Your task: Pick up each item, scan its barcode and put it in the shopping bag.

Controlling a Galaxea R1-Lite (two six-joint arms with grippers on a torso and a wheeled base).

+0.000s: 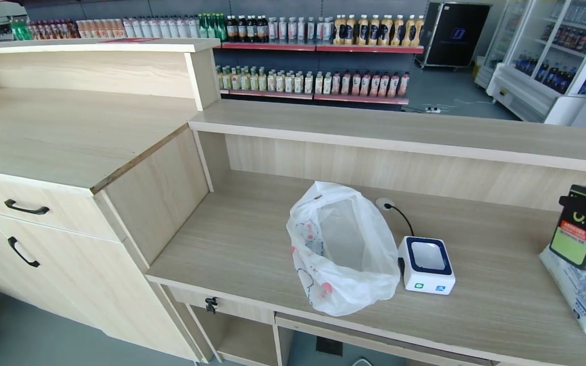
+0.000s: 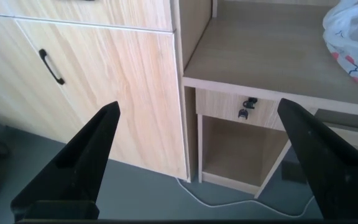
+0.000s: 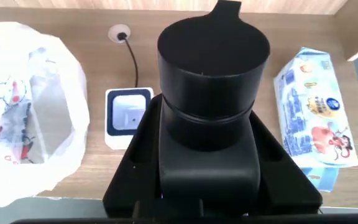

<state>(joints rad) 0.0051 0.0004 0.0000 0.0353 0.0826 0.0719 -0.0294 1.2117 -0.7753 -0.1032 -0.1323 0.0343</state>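
Observation:
A dark bottle (image 1: 585,223) with a black cap, a green label and a white barcode strip hangs at the counter's far right, just above a blue-and-white wipes pack (image 1: 585,295). My right gripper (image 3: 207,124) is shut on the bottle (image 3: 213,81), one finger on each side. The white scanner (image 1: 426,264) with its blue-framed window sits mid-counter, and the open white shopping bag (image 1: 341,249) lies just left of it. The scanner (image 3: 128,115), the bag (image 3: 30,106) and the wipes pack (image 3: 312,112) lie below the held bottle. My left gripper (image 2: 197,124) is open and high, in front of the cabinet.
A black cable runs from the scanner to a socket (image 1: 385,203) in the wooden counter (image 1: 232,239). A raised ledge (image 1: 374,127) backs the counter. A taller cabinet (image 1: 69,142) with drawer handles stands at the left. A key hangs in the drawer lock (image 1: 211,304).

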